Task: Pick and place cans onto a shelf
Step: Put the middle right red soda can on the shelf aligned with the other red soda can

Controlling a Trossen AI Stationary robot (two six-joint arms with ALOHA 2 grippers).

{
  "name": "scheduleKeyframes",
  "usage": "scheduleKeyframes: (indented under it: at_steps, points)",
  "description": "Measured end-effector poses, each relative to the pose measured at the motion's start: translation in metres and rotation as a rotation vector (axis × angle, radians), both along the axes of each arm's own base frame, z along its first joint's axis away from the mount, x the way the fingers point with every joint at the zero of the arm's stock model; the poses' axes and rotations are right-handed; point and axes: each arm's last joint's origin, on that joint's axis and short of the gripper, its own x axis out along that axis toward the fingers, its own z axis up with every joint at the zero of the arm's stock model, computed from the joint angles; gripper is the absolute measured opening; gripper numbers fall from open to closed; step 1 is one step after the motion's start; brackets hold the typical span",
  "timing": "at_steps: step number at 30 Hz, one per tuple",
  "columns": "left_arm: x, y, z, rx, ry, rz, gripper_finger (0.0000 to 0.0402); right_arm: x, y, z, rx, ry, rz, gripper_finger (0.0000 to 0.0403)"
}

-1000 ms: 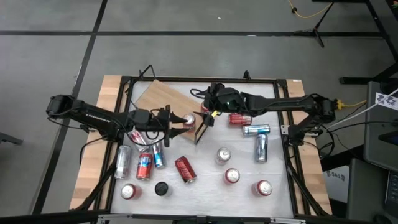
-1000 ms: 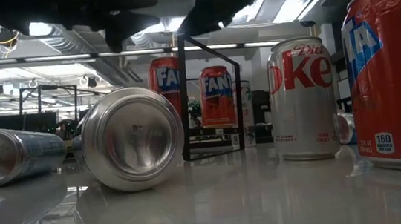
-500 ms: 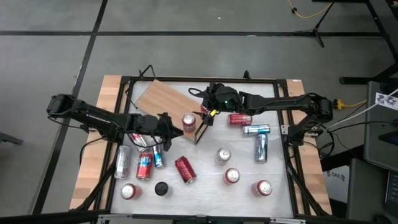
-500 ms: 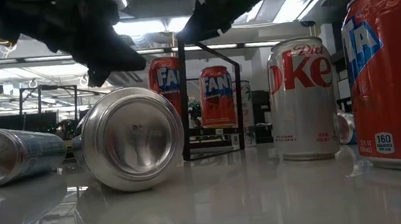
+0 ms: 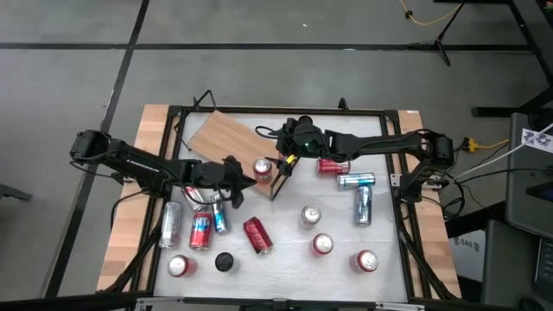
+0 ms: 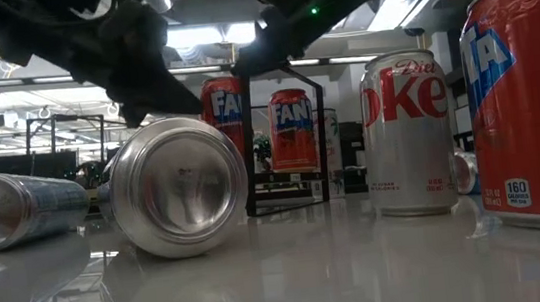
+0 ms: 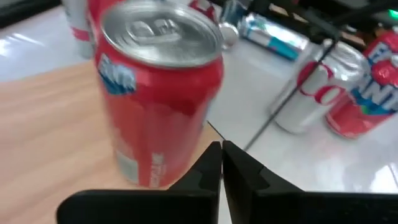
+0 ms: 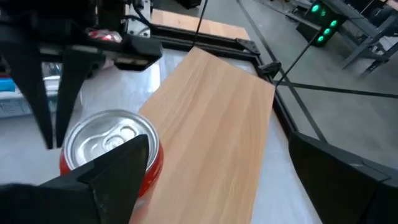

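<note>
Since the earlier frames the left gripper [image 5: 243, 184] has let go of the red can [image 5: 262, 168] and sunk lower just beside it, and its jaws, which stood apart around the can a second ago, are now closed on nothing; the right gripper [image 5: 288, 161] has edged a little closer over the shelf's frame end. The can stands upright, long axis vertical, on the shelf [image 5: 226, 138] at the end by the thin black frame, its silver top up. In the left wrist view the can [image 7: 158, 87] fills the picture just ahead of the shut fingertips [image 7: 208, 165], apart from them and slightly off to one side. The right wrist view looks down on the same can [image 8: 112, 152] from above, with that arm's jaws spread wide on either side of the wooden board [image 8: 211, 124] and holding nothing. So this can looks placed. The next pick, I judge, turns on the cans lying on the tabletop [image 5: 285, 233]: the cluster of fallen cans [image 5: 201, 226] lies just beside and below the left gripper, nearer to it than to the right one, with their long axes roughly along the tabletop's depth, so the left jaws would have to reopen and straddle one across its width.
</note>
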Motion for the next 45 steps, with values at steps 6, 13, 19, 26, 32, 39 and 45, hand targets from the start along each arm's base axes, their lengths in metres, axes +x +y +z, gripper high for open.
scheduleKeyframes:
  at_steps: [6,13,19,26,32,39,45]
  points:
    - [0.000,0.002,0.001,0.030,-0.010,0.059,0.0000,0.001,0.000,-0.004,0.010,0.012,0.010,0.0374]
    - [-0.001,0.004,0.001,0.060,-0.011,0.115,0.0000,0.001,0.000,-0.004,0.014,0.020,0.016,0.0374]
    - [-0.001,0.005,0.001,0.087,-0.013,0.167,0.0000,0.001,0.000,-0.005,0.015,0.026,0.016,0.0374]
    - [-0.001,0.012,0.001,0.094,-0.012,0.205,0.0000,0.001,0.000,-0.005,0.014,0.028,0.016,0.0374]
    - [-0.001,0.016,0.001,0.080,-0.011,0.197,0.0000,0.001,0.001,-0.005,0.013,0.030,0.015,0.0374]
    - [-0.001,0.015,0.001,0.113,0.008,0.171,0.0000,-0.007,0.002,0.007,-0.002,0.019,0.003,0.0374]
    - [-0.004,0.016,-0.004,0.141,0.069,0.186,0.0000,-0.021,0.004,0.032,-0.003,-0.045,0.019,0.0374]
